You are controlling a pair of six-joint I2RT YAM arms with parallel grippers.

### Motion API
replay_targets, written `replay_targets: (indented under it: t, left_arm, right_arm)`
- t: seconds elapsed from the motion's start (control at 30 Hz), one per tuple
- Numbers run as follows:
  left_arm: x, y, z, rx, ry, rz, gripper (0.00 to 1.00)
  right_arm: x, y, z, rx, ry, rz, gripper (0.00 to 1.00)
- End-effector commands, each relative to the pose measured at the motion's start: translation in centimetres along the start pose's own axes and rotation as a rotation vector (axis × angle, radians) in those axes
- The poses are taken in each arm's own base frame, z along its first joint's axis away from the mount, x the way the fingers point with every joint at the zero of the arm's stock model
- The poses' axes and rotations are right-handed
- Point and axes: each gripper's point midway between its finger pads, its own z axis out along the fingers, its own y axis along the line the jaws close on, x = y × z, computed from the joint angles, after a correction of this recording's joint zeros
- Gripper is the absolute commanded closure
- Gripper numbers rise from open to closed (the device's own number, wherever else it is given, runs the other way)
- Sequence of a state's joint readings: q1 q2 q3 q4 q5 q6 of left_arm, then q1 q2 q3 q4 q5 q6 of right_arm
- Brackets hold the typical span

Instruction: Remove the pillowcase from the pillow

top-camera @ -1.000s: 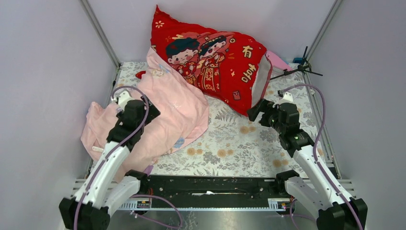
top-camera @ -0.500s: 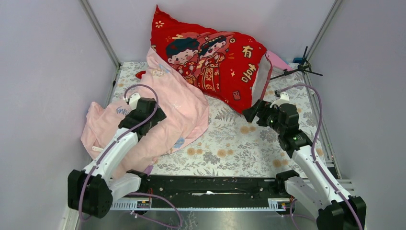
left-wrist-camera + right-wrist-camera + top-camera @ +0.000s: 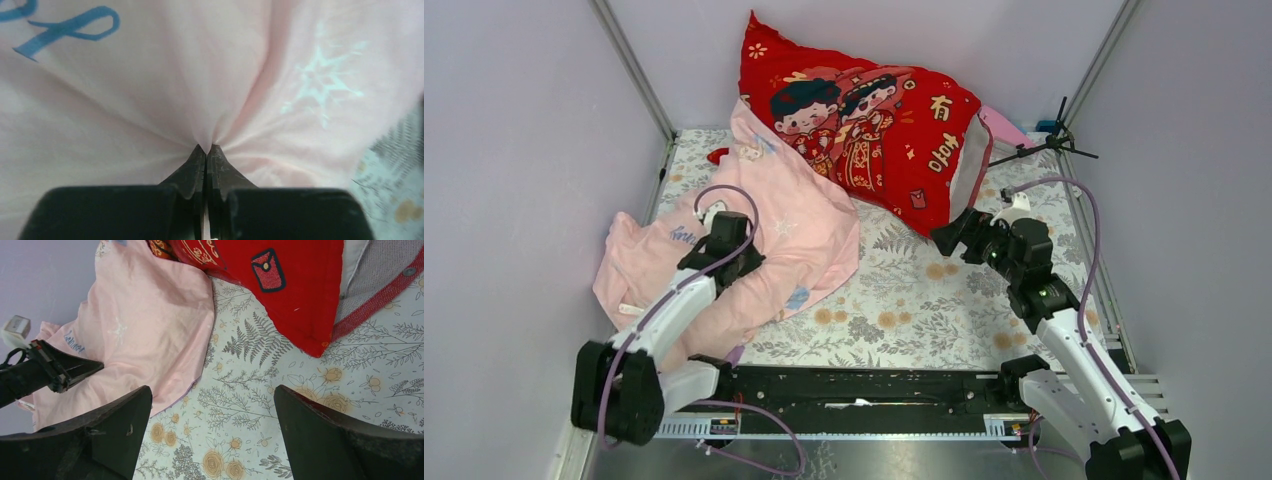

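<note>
The pale pink pillowcase [image 3: 799,225] lies rumpled on the left of the table, its far end leaning against a red cushion. It fills the left wrist view, pillowcase [image 3: 150,80], and shows at upper left in the right wrist view, pillowcase [image 3: 150,320]. My left gripper [image 3: 746,262] presses down on its middle and is shut, left gripper [image 3: 206,148], pinching a small fold of the pink fabric, with creases fanning out from the tips. My right gripper [image 3: 945,238] hangs open above the floral cloth, right gripper [image 3: 212,389], holding nothing. The pillow is in plain view.
A big red cushion [image 3: 874,125] with a cartoon couple leans on the back wall, its corner [image 3: 300,300] just beyond my right gripper. The floral table cover [image 3: 914,305] lies underneath. A black stand [image 3: 1044,142] sits at the back right. Grey walls close in on both sides.
My left arm has swung forward and down onto the pillowcase, and its gripper has gone from open to shut on a fold. The right gripper has edged slightly left.
</note>
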State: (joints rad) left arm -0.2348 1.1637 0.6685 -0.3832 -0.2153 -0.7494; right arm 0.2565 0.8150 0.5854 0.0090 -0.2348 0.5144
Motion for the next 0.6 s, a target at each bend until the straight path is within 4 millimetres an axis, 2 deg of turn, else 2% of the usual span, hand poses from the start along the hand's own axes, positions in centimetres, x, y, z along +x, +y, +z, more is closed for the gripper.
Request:
replay_targets:
  t: [0.0,0.1,0.17,0.23,0.3,0.43,0.5,0.53,0.57]
  left_arm:
    - [-1.9,-5.0,-4.9,0.305,-0.051,0.059,1.0]
    - [-2.6,-10.8,-11.5,0.713,-0.094,0.121,1.0]
    - [-1.9,-14.5,-16.3,0.982,-0.067,0.191,1.0]
    - [-0.4,-16.9,-19.9,1.141,0.023,0.279,1.0]
    - [1.3,-18.6,-22.1,1.223,0.09,0.387,1.0]
    - [3.5,-20.3,-24.5,1.299,0.088,0.525,1.0]
    - [3.7,-20.3,-23.9,1.278,0.087,0.531,1.0]
    - [3.7,-20.3,-23.0,1.244,0.081,0.524,0.96]
    - [3.7,-20.1,-22.0,1.201,0.079,0.517,0.87]
  right_arm:
    - [-0.5,1.2,-0.5,-0.044,-0.006,-0.005,0.01]
    - [-0.1,2.2,-0.8,-0.086,0.038,-0.005,0.01]
    - [-0.2,3.6,-1.1,-0.146,0.063,-0.013,0.01]
    - [-0.4,4.3,-1.1,-0.176,0.075,-0.006,0.01]
    - [-0.6,4.8,-1.1,-0.194,0.078,-0.002,0.01]
    - [-0.7,4.9,-0.8,-0.198,0.084,0.005,0.01]
    - [-0.5,4.8,-0.6,-0.195,0.093,0.009,0.01]
    - [-0.4,4.8,-0.6,-0.195,0.095,0.011,0.01]
    - [-0.3,4.7,-0.5,-0.194,0.1,0.012,0.01]
